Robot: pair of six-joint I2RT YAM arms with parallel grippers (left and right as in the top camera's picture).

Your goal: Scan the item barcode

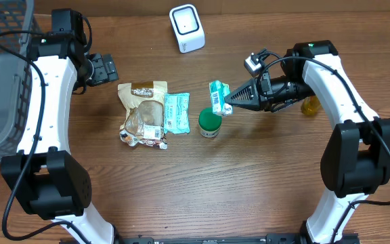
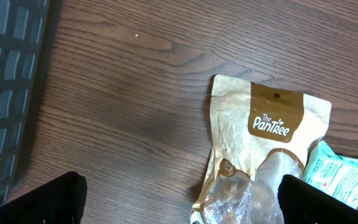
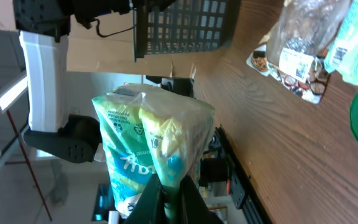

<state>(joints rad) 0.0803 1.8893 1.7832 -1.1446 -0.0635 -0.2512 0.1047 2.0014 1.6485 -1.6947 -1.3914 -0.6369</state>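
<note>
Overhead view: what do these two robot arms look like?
The left arm and right arm have white shells, chunky black joints and loose black cables. The left gripper and right gripper are black and tapering.

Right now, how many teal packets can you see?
2. One teal packet lies on the table beside the Pantree bag; a second teal packet is pinched in the right gripper. A yellow item behind the right arm is partly hidden.
</note>
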